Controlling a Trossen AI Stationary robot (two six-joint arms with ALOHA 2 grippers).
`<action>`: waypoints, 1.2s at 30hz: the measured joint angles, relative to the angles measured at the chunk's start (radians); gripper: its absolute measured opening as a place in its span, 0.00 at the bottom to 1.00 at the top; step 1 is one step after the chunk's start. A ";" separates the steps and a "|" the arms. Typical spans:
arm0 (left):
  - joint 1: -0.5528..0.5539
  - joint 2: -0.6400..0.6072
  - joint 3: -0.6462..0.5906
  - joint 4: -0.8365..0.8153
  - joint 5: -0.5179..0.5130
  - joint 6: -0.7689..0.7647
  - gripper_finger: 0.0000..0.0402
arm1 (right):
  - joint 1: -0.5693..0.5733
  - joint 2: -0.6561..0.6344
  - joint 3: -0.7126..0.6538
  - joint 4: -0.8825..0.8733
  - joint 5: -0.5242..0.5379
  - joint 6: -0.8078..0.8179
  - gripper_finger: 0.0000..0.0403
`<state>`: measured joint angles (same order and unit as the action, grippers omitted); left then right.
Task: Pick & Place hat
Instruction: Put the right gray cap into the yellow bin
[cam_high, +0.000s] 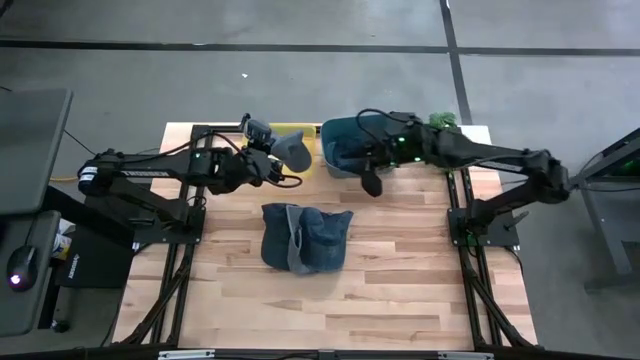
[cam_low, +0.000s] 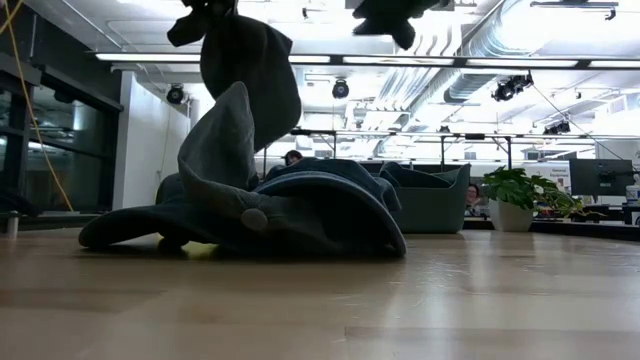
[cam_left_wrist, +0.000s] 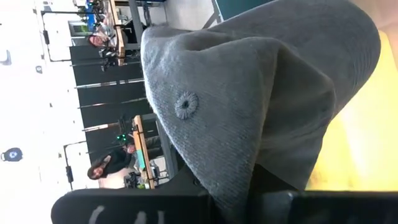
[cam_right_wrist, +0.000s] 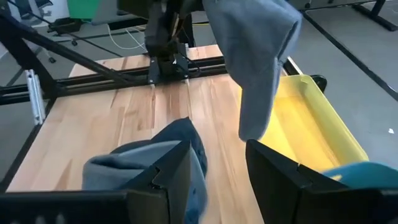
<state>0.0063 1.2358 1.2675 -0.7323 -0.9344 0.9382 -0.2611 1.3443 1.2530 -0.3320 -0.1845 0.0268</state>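
1. We have the left claw (cam_high: 272, 150) closed on a grey hat (cam_high: 293, 152), lifted clear of the table (cam_high: 400, 300); in the left wrist view the cloth (cam_left_wrist: 261, 93) fills the space just ahead of the fingers, a stitched eyelet towards the camera
2. The hat hangs from the claw, and the yellow tray (cam_high: 300, 135) sits under and just beyond it at the far edge of the table; in the right wrist view the hanging hat (cam_right_wrist: 258, 56) drapes over the near end of that tray (cam_right_wrist: 311, 130)
3. We judge the step in hand to be the carry: the pick is done, the release is not
4. The right claw (cam_high: 372, 185) hangs over the table with its fingers apart and nothing between them; it sits just in front of the dark blue bin (cam_high: 345, 150)
5. A heap of blue hats (cam_high: 305, 238) lies on the table, nearer the front edge than either claw, untouched; the low view shows the heap (cam_low: 270, 205) resting flat on the wood
6. The next move, as we read it, calls for the left claw to hold the hat about where it hangs, then open
7. We cannot tell whether the tray or the bin is the intended target; the hat is nearest the tray
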 joint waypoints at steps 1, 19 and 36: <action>0.000 0.000 0.000 0.003 -0.001 0.000 0.00 | -0.001 0.019 0.000 0.018 -0.004 0.001 0.38; 0.000 0.000 0.000 0.033 -0.003 0.000 0.00 | -0.070 0.264 0.000 0.353 -0.009 0.053 0.66; 0.000 0.000 -0.001 0.036 0.007 -0.001 0.00 | -0.120 0.362 0.000 0.475 -0.170 0.081 0.66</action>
<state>0.0063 1.2358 1.2667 -0.6964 -0.9276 0.9375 -0.3815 1.7067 1.2530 0.1429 -0.3542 0.1080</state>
